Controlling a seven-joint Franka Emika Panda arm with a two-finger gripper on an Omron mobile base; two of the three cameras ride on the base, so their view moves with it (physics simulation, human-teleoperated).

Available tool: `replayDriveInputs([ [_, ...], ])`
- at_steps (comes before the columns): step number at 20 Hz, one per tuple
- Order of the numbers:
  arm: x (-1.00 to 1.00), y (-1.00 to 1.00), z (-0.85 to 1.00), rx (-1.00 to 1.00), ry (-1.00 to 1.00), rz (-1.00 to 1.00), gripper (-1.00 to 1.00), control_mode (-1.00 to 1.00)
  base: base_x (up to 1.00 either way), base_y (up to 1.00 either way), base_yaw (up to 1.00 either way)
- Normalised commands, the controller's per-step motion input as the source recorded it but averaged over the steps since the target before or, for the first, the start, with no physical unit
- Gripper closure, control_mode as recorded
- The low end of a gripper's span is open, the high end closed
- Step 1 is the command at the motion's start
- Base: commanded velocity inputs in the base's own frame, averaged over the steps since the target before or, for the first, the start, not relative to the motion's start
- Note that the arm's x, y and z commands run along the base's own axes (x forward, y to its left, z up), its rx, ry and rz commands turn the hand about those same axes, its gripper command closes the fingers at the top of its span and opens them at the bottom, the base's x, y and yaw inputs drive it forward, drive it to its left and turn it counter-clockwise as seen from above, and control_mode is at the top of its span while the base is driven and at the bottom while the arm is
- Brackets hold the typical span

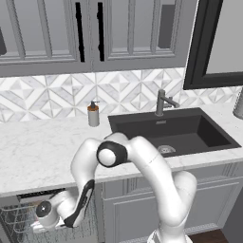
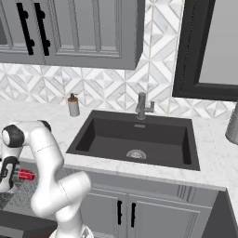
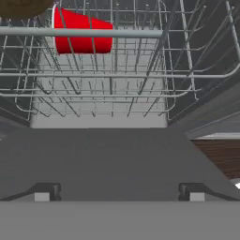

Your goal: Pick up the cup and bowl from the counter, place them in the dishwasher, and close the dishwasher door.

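Cup (image 3: 83, 32) lies on its side in the dishwasher's wire rack (image 3: 112, 75), ahead of our pincer (image 3: 119, 194), with the bowl (image 3: 21, 7) just beyond it at the rack's far corner. Our pincer stands fully open and holds nothing. Both dishes look stowed, so we judge only the door (image 3: 103, 159) remains (it lies flat directly below the fingertips). Next we must get under its outer edge and swing it up, clearing the counter (image 1: 38, 156) lip above.

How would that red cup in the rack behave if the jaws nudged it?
The cup lies on its side in the wire rack, so it would probably roll or shift. It looks thin and light, likely easy to knock. The wires may stop it.
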Motion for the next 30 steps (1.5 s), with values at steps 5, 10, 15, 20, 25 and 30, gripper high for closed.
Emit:
replayDriveInputs([
  [5, -0.87, -0.22, 1.00, 0.09, 0.00, 0.00, -1.00, -1.00, 0.00, 0.00, 0.00],
  [10, -1.00, -0.63, 1.00, 0.29, 0.00, -0.06, -1.00, -1.00, 0.00, 0.00, 0.00],
  [15, -1.00, -0.11, 1.00, 0.21, 0.00, -0.08, -1.00, -1.00, 0.00, 0.00, 0.00],
  [20, -1.00, 0.01, 1.00, 0.00, 0.02, 0.00, -1.00, -1.00, 0.00, 0.00, 0.00],
  [25, -0.96, 0.26, 0.50, -0.26, 0.27, -0.03, -1.00, -1.00, 0.00, 0.00, 0.00],
  [30, -1.00, 0.02, -0.07, -0.32, 0.15, -0.12, -1.00, -1.00, 0.00, 0.00, 0.00],
])
